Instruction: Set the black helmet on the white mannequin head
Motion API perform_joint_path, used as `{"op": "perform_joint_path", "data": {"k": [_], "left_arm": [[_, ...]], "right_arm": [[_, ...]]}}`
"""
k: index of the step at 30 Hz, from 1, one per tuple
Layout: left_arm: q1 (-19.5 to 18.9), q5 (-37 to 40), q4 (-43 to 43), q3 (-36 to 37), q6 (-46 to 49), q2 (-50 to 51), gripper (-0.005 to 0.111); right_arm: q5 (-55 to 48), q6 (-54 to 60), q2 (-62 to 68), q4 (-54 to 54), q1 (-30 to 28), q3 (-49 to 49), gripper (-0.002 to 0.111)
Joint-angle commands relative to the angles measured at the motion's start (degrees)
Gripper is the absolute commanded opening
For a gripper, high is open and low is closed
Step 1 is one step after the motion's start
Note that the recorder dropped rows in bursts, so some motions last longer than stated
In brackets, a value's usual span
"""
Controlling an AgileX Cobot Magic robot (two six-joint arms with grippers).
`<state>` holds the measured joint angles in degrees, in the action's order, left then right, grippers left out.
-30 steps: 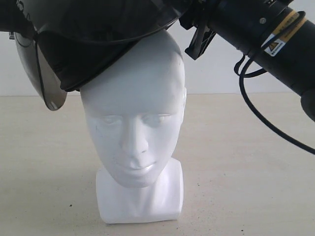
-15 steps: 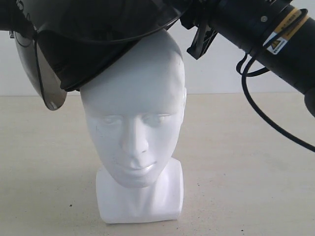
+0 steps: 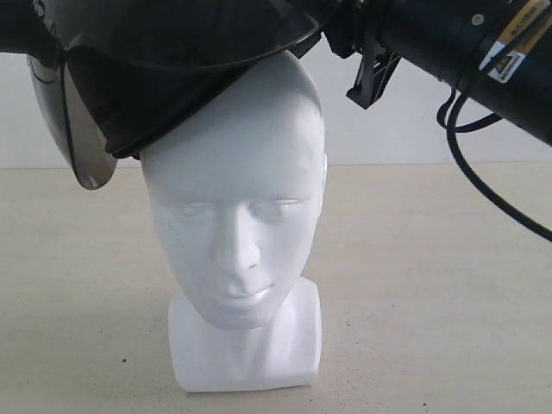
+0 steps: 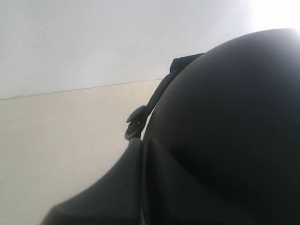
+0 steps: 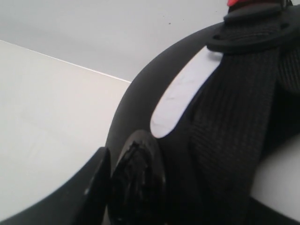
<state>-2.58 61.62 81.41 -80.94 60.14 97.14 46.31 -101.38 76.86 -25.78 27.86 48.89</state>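
The white mannequin head [image 3: 235,216] stands upright on its blocky base, facing the exterior camera. The black helmet [image 3: 172,60] sits tilted over its crown, low on the left side, and the smoky visor [image 3: 82,138] hangs beside the forehead. My right gripper [image 5: 110,161] is shut on the helmet's rim [image 5: 136,117], beside a dark woven strap [image 5: 234,117]; a patch of the white head [image 5: 180,96] shows inside. My left gripper [image 4: 142,159] is shut on the helmet's edge, pinching it between both fingers.
The head stands on a pale beige table [image 3: 431,285] with a white wall [image 3: 388,129] behind it. The right arm [image 3: 466,52] and its black cable [image 3: 483,190] cross the upper right of the exterior view.
The right arm has turned a little at the helmet's rim. The helmet has tilted a little; the head has not moved.
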Motion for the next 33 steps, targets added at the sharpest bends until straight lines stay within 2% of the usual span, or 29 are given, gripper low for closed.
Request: {"op": "perform_joint_path", "data": {"k": [1,16,25,33], "left_arm": [[2.0,7.3,2.4,-0.4,0.2,-0.6,0.004],[2.0,8.1,3.4,-0.4,0.6,-0.6,0.004],[2.0,8.3,4.7,-0.4,0.8,-0.6,0.004],[4.5,8.3,4.0,-0.4,1.7,-0.6,0.004]], "right_arm": [[-8.1,4.9,-0.3,-2.7,-1.6,-0.2,0.0],[-8.7,-0.2,-0.5,-9.2,-1.6,-0.2,0.0],[-22.4,0.4,-7.0,-13.3,-1.6,-0.2,0.0],[-26.7,-2.3,-7.0,-18.3,-1.6,-0.2,0.0]]}}
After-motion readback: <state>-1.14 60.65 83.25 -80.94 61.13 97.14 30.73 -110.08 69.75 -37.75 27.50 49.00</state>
